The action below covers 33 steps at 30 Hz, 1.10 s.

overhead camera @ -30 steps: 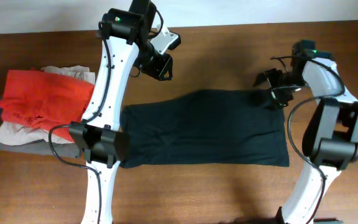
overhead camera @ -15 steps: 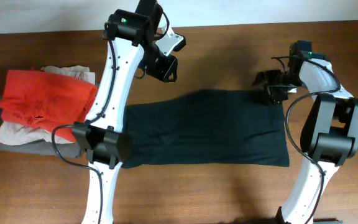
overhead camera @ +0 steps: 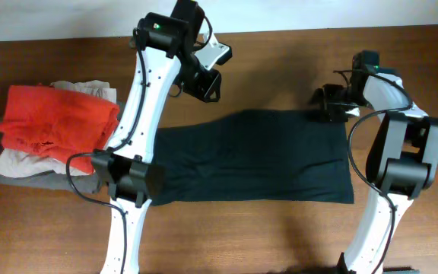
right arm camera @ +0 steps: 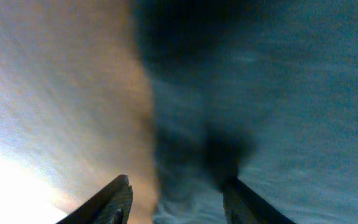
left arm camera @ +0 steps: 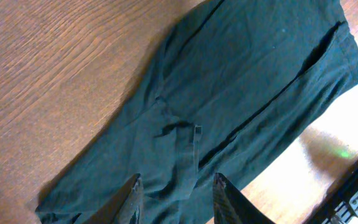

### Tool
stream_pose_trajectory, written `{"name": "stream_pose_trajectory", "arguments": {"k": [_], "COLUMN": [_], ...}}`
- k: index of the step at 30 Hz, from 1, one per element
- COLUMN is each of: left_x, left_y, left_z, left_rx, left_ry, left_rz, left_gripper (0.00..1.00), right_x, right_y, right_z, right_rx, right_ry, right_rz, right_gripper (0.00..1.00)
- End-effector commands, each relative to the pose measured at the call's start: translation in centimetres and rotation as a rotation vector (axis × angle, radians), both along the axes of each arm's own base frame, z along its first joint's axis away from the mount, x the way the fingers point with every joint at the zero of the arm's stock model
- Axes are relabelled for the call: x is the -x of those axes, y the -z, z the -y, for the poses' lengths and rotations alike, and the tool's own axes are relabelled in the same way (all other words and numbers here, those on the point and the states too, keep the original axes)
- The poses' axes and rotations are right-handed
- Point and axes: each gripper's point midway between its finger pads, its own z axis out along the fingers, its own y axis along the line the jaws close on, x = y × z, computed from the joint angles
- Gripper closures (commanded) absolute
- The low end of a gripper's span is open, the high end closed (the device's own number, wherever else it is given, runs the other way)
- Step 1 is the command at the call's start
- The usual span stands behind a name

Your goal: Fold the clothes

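Both spread apart, the left fingers [left arm camera: 132, 200] hover above the black soft-fabric garment [overhead camera: 253, 156] lying flat mid-frame on the brown wooden worktop [overhead camera: 280, 61], and the right fingers [right arm camera: 114, 200] straddle its upper right edge.

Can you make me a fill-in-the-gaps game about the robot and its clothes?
1. The black shirt lies spread flat on a wooden ____.
2. The top piece on the pile of folded clothes is coloured ____.
3. The left gripper is up in the air and holds ____.

Missing words: table; red; nothing.
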Motion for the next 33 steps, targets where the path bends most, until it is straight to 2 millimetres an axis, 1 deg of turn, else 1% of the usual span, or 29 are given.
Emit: {"name": "stream_pose_trajectory", "arguments": {"k": [1,3,6,7,9,14,16,17,18,19,22,26,33], "left_x": [0.0,0.0,0.0,0.0,0.0,0.0,0.0,0.0,0.0,0.0,0.0,0.0,-0.2], "left_y": [-0.5,-0.5,-0.5,-0.5,-0.5,-0.5,-0.5,-0.5,-0.5,-0.5,-0.5,-0.5,-0.3], "left_z": [0.2,0.2,0.2,0.2,0.2,0.2,0.2,0.2,0.2,0.2,0.2,0.2,-0.4], "left_rx": [0.003,0.003,0.003,0.003,0.002,0.002,0.002,0.002,0.002,0.002,0.002,0.001,-0.032], "left_ry": [-0.005,-0.005,-0.005,-0.005,-0.005,-0.005,-0.005,-0.005,-0.005,-0.005,-0.005,-0.005,-0.013], "left_rz": [0.011,0.011,0.011,0.011,0.011,0.011,0.011,0.011,0.011,0.011,0.011,0.012,0.025], "left_gripper": [0.64,0.64,0.64,0.64,0.64,0.64,0.64,0.64,0.64,0.64,0.64,0.64,0.64], "right_x": [-0.9,-0.9,-0.8,-0.6,-0.1,1.3,1.5,1.5,1.5,1.6,1.5,1.4,2.8], "right_y": [0.2,0.3,0.4,0.5,0.8,1.7,1.8,1.8,1.8,1.8,1.7,1.1,-0.6], "right_z": [-1.2,-1.2,-0.9,-0.8,-0.5,0.7,1.0,1.0,1.1,1.2,1.3,0.8,0.5], "right_rx": [-0.058,-0.055,-0.039,-0.031,-0.008,0.091,0.11,0.113,0.115,0.117,0.125,0.113,0.124], "right_ry": [-0.01,-0.009,-0.007,-0.006,-0.009,-0.086,-0.114,-0.128,-0.138,-0.15,-0.202,-0.299,-0.43], "right_rz": [0.025,0.022,0.016,0.009,-0.016,-0.044,-0.041,-0.033,-0.027,-0.022,0.009,0.069,0.097], "right_gripper": [0.5,0.5,0.57,0.58,0.63,0.69,0.75,0.82,0.92,0.96,0.96,0.96,0.96]}}
